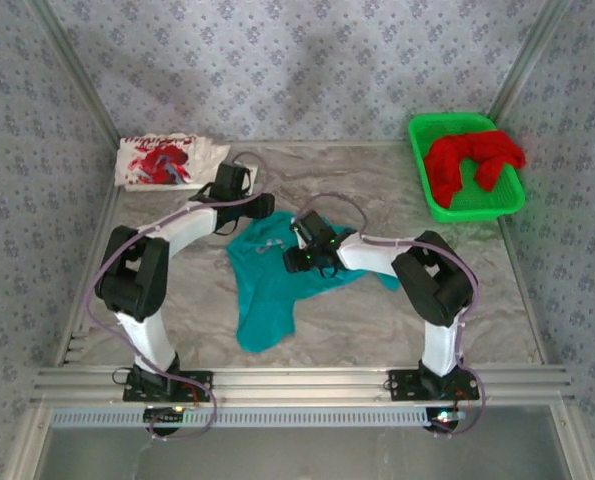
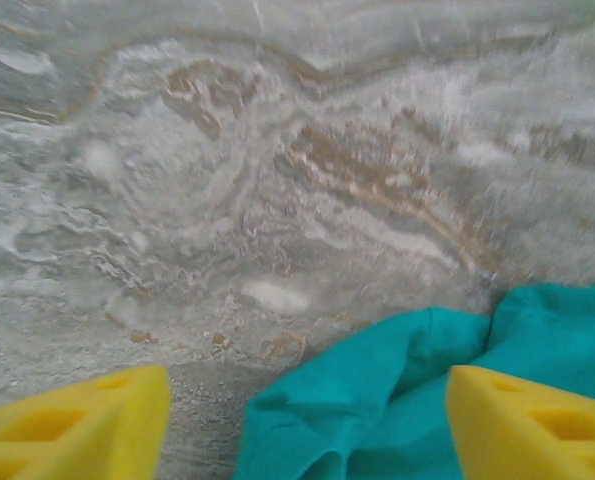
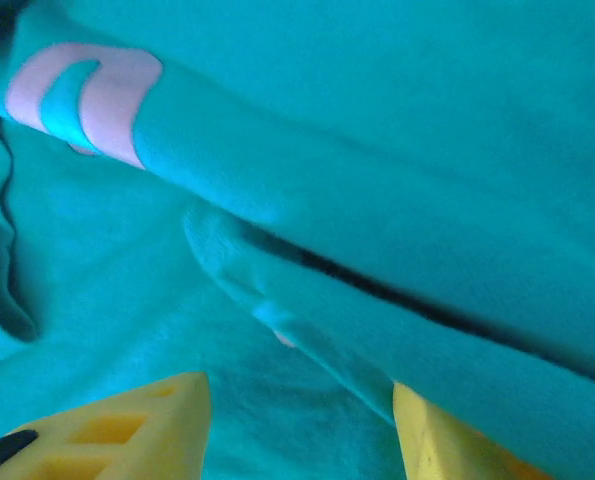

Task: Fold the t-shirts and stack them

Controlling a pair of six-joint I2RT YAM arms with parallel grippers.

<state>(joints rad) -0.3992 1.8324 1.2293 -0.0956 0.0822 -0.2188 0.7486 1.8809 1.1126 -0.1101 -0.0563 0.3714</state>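
Note:
The teal t-shirt point(image 1: 267, 275) lies rumpled mid-table, one end trailing toward the near edge. My left gripper point(image 1: 260, 207) is at its far edge and stands open; in the left wrist view its yellow fingers point(image 2: 77, 425) straddle a loose fold of teal cloth point(image 2: 397, 380) without pinching it. My right gripper point(image 1: 299, 255) hovers low over the shirt's middle, open point(image 3: 299, 388), with a teal ridge point(image 3: 377, 120) and white lettering point(image 3: 87, 95) just ahead. The white t-shirt with red print point(image 1: 162, 160) lies folded at the back left. The red t-shirt point(image 1: 472, 160) is bunched in the basket.
The green plastic basket point(image 1: 477, 211) stands at the back right corner. Patterned walls with metal posts enclose the marbled table point(image 1: 377, 190) on three sides. An aluminium rail point(image 1: 297, 383) carrying both arm bases runs along the near edge.

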